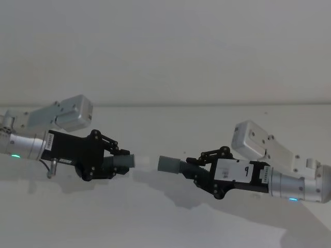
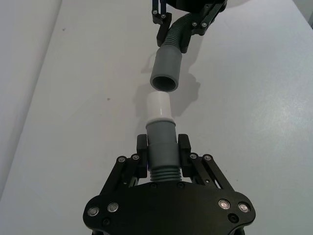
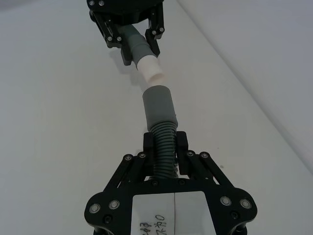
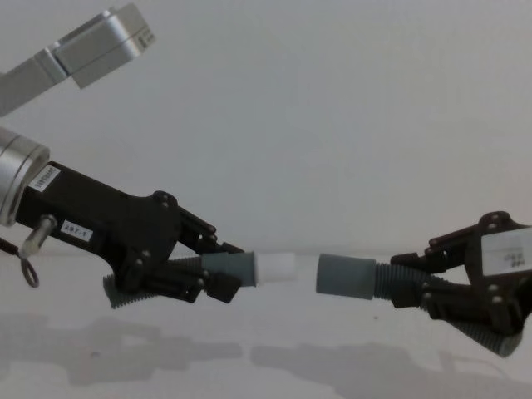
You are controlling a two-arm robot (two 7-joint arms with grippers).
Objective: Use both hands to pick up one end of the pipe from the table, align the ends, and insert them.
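White spigot tip (image 2: pixel 158 106) and grey socket cuff (image 2: pixel 165 73) are up off the table (image 2: pixel 73 122), lined up but apart; left gripper (image 2: pixel 163 149) and right gripper (image 3: pixel 165 147) fingers each clamp a hose piece, so only insertion's left

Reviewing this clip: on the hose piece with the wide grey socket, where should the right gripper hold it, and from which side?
On the ribbed, dark grey corrugated hose just behind the smooth grey socket cuff, coming from the rear along its axis, as the black right gripper has it now. That leaves the cuff's open mouth free for the white spigot tip.
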